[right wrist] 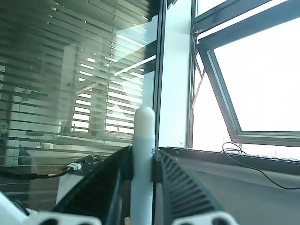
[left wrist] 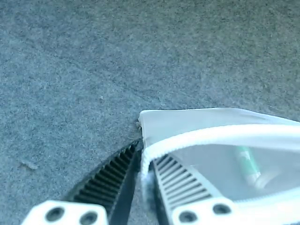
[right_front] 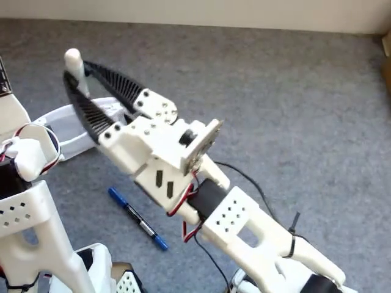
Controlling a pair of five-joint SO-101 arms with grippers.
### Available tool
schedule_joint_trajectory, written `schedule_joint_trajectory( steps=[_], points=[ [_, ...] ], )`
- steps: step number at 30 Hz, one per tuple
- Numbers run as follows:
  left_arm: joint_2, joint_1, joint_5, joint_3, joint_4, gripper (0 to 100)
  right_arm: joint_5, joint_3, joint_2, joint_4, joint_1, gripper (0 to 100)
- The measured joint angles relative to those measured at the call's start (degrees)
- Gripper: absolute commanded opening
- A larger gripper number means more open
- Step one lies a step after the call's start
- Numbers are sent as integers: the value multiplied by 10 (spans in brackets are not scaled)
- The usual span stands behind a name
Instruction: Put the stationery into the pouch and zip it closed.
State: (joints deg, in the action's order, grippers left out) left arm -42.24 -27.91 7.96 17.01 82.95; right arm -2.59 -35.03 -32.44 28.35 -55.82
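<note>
Surface: grey carpet-like table (right_front: 293, 91); the right wrist view looks past it to slatted blinds (right wrist: 70, 93) and a tilted-open window (right wrist: 253, 84).
Left arm: white, lower left of the high view (right_front: 30, 226).
Pouch: pale, translucent, held up off the table at the left edge of the high view (right_front: 58, 128); its mouth is open, with the white zipper unfastened.
Left claw: clamped on the pouch's end, at the corner of the zipper edge (left wrist: 140, 157).
Pouch contents: a green-tinted pen (left wrist: 247, 164) lies inside.
Right claw: upper left of the high view (right_front: 75, 70), raised above the pouch, closed on a white stick (right_front: 73, 58).
White stick: upright between the fingers, its rounded tip projecting past them.
Blue pen: on the table, lower centre-left (right_front: 137, 218), apart from the pouch, lying diagonally.
</note>
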Motion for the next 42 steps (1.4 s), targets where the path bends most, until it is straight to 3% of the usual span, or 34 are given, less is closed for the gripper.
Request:
schedule_joint_trajectory(
  steps=[13,27,36,42],
  points=[
    [0,0,0,0,0,8,0,-5,116,18,-7,4],
    [0,0,0,0,0,8,0,-5,127,17,-4,4],
    [0,0,0,0,0,8,-2,-5,127,-132,-4,4],
    [0,0,0,0,0,8,-111,-5,127,-139,-4,4]
  ],
)
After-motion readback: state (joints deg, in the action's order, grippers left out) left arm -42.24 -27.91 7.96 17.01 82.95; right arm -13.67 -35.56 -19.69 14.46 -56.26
